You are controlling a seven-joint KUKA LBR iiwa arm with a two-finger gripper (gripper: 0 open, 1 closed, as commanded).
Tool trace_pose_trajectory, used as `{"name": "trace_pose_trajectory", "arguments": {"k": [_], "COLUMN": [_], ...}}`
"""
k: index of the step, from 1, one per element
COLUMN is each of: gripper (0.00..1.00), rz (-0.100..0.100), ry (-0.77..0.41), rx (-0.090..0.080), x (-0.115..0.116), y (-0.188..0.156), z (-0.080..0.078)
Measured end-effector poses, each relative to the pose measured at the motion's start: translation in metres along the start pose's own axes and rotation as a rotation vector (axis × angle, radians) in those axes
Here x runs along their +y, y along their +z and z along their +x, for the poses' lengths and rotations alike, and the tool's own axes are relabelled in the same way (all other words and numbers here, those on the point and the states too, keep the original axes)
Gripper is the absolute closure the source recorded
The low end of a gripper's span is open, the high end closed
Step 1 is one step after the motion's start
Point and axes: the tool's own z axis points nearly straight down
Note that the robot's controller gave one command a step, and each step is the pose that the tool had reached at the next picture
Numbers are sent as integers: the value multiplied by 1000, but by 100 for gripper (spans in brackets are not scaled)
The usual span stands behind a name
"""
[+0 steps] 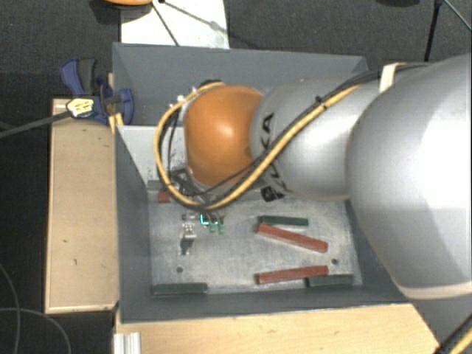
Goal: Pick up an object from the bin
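Observation:
My gripper hangs below the orange dome, low over the bin floor in its left half, with bare floor beneath it. A small brown piece lies just up and left of it, by the bin's left wall. A dark green bar lies below it along the front wall. To the right lie another dark green bar and a red-brown bar, side by side and apart from the gripper.
A second red-brown bar and a dark green bar lie near the front right corner. The arm covers the bin's back and right side.

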Motion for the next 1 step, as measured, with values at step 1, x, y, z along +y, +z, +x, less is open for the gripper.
{"name": "trace_pose_trajectory", "arguments": {"k": [1], "gripper": [0], "rz": [-2], "ry": [6], "rx": [-8], "x": [-1], "y": [-4], "z": [-2]}}
